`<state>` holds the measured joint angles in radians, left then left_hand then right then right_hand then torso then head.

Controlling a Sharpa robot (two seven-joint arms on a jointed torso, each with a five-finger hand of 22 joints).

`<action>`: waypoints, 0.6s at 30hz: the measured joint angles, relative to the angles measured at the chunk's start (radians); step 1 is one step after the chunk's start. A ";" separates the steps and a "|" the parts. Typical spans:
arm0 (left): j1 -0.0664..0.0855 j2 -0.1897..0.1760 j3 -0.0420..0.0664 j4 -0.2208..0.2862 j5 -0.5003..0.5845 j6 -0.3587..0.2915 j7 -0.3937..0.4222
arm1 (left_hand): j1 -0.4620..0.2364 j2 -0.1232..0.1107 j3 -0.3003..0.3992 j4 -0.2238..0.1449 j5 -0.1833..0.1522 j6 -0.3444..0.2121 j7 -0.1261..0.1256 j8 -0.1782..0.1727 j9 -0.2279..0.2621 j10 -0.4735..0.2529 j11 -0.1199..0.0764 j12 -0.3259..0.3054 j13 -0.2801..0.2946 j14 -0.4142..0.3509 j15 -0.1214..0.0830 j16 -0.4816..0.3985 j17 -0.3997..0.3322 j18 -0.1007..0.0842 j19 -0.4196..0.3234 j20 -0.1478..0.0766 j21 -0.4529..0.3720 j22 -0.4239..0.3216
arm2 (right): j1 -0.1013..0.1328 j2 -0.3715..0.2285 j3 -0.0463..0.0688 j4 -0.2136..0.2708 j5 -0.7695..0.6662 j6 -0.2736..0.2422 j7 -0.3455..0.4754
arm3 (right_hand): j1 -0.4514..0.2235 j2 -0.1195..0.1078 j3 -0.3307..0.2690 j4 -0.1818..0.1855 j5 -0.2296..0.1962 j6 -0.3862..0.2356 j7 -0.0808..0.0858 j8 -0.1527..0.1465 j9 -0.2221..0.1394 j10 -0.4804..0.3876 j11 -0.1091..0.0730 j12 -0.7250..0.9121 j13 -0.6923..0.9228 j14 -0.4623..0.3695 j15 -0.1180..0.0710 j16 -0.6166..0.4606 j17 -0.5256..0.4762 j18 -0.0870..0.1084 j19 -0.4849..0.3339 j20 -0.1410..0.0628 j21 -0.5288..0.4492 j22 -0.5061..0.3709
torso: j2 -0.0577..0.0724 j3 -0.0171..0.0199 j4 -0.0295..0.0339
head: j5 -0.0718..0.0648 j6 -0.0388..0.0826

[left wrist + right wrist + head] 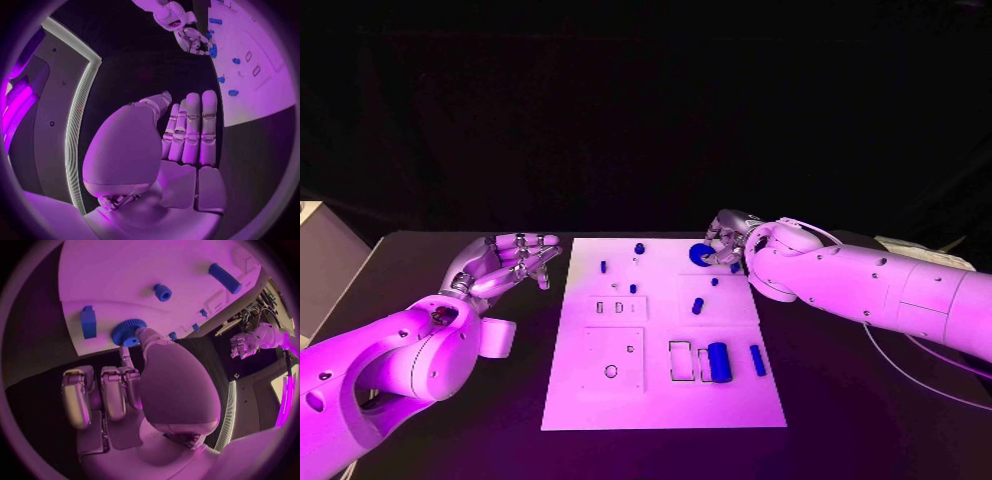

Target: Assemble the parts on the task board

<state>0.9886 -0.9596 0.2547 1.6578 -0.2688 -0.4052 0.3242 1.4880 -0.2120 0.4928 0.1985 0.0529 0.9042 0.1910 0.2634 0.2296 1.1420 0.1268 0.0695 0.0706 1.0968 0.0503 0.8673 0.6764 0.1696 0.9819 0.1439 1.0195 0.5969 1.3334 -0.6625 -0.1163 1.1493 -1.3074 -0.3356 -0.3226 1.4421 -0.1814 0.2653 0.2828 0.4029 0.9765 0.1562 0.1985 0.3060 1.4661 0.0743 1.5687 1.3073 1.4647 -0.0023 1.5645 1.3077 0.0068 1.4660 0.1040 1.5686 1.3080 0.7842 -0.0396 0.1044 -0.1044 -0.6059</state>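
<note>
Right hand pinches the blue gear on the task board.
Left hand released, fingers extended; one gear, one long blue cylinder.

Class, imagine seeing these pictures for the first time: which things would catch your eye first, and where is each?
The white task board lies in the middle of the black table, dotted with small blue parts. At its far edge the right hand touches a blue gear. The left hand hovers beside the board's left edge, fingers extended, holding nothing.
</note>
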 measured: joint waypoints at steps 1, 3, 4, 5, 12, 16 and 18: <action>0.000 0.000 0.000 0.000 0.000 0.000 0.000 | 0.000 0.000 0.000 0.000 0.000 0.000 0.000 0.000 0.000 0.000 0.000 0.000 0.000 0.000 0.000 0.000 0.000 0.000 -0.003 0.003 0.000 0.000 | 0.000 0.000 0.000 0.001 0.000 -0.001 0.000 | 0.000 0.000 0.000 0.000 0.000 0.000 0.000 0.000 0.000 0.000 0.000 0.000 0.000 0.000 0.000 0.000 0.000 0.000 0.000 0.000 0.000 0.000 | 0.000 0.0000 -0.0001 | 0.000 0.000; 0.000 0.000 0.000 0.000 0.000 0.000 0.000 | 0.000 0.000 0.000 0.000 0.000 0.000 0.000 0.000 0.001 0.000 0.000 0.000 0.000 0.000 0.000 0.000 0.000 0.000 -0.003 0.003 0.000 0.001 | 0.000 -0.001 0.000 0.002 0.000 -0.004 0.000 | 0.000 0.000 0.000 0.000 0.000 0.000 0.000 -0.001 0.000 0.000 0.000 0.000 0.000 0.000 0.000 0.000 0.000 0.000 0.000 0.000 0.000 0.000 | 0.000 0.0000 -0.0004 | 0.000 0.001; 0.000 0.000 0.000 0.000 0.000 0.000 0.000 | 0.000 0.000 0.000 0.000 0.000 0.000 0.000 0.000 0.001 0.000 0.000 0.000 0.000 0.000 0.000 0.000 0.000 0.000 -0.003 0.003 0.000 0.001 | 0.000 -0.001 0.000 0.003 0.000 -0.006 0.000 | 0.000 0.000 0.000 0.000 0.000 0.000 0.000 -0.002 0.000 0.000 0.000 0.000 0.000 0.000 0.000 0.000 0.000 0.000 0.000 0.000 0.000 0.000 | 0.000 0.0000 -0.0004 | 0.000 0.001; 0.000 0.000 0.000 0.000 0.000 0.000 0.000 | 0.000 0.000 0.000 0.000 0.000 0.000 0.000 0.000 0.001 0.000 0.000 0.000 0.000 0.000 0.000 0.000 0.000 0.000 -0.003 0.003 0.000 0.001 | 0.000 -0.001 0.000 0.005 -0.001 -0.007 0.000 | 0.000 0.000 0.000 0.000 0.000 0.000 0.000 -0.002 0.000 0.000 0.000 0.000 0.000 0.000 0.000 0.000 0.000 0.000 0.000 0.000 0.000 0.000 | 0.000 0.0000 -0.0004 | 0.000 0.001; 0.000 0.000 0.000 0.000 0.000 0.000 0.000 | 0.000 0.000 0.000 0.000 0.000 0.000 0.000 0.000 0.001 0.000 0.000 0.000 0.000 0.000 0.000 0.000 0.000 0.000 -0.003 0.003 0.000 0.001 | 0.000 -0.013 0.000 0.040 -0.023 -0.035 -0.001 | 0.000 0.000 0.008 -0.001 0.000 0.000 0.000 -0.003 0.000 0.000 -0.007 0.000 0.001 0.000 0.000 0.000 0.000 0.000 0.000 0.000 0.000 0.000 | 0.000 -0.0004 0.0000 | -0.002 0.001; 0.000 0.000 0.000 0.000 0.000 0.000 0.000 | 0.000 0.000 0.000 0.000 0.000 0.000 0.000 0.000 0.001 0.000 0.000 0.000 0.000 0.000 0.000 0.000 0.000 0.000 -0.003 0.003 0.000 0.001 | -0.001 -0.028 0.000 0.095 -0.052 -0.065 -0.001 | 0.000 -0.001 0.012 -0.003 0.000 0.000 0.000 -0.003 0.000 0.000 -0.007 0.000 0.001 0.002 -0.002 0.000 0.000 0.000 0.000 -0.008 0.000 0.000 | 0.000 -0.0003 0.0000 | 0.000 0.001; 0.000 0.000 0.000 0.000 0.000 0.000 0.000 | 0.000 0.000 0.000 0.000 0.000 0.000 0.000 0.000 0.001 0.000 0.000 0.000 0.000 0.000 0.000 0.000 0.000 0.000 -0.003 0.003 0.000 0.001 | -0.001 -0.031 0.001 0.126 -0.073 -0.083 -0.001 | 0.004 -0.005 0.012 -0.003 -0.001 0.000 0.000 -0.001 0.000 0.000 -0.007 0.000 0.001 0.004 -0.004 0.000 0.000 0.000 0.000 -0.007 0.000 0.000 | 0.000 -0.0003 -0.0006 | 0.000 0.002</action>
<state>0.9885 -0.9594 0.2547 1.6574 -0.2688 -0.4053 0.3240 1.4880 -0.2120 0.4928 0.1985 0.0529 0.9042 0.1911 0.2634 0.2304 1.1420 0.1268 0.0695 0.0706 1.0968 0.0503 0.8671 0.6763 0.1696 0.9791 0.1466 1.0195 0.5975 1.3328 -0.6939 -0.1158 1.2751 -1.3806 -0.4187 -0.3231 1.4463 -0.1862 0.2771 0.2802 0.4022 0.9763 0.1560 0.1970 0.3061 1.4660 0.0671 1.5687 1.3081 1.4684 -0.0059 1.5645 1.3075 0.0069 1.4660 0.0966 1.5686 1.3078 0.7842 -0.0399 0.1038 -0.1046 -0.6041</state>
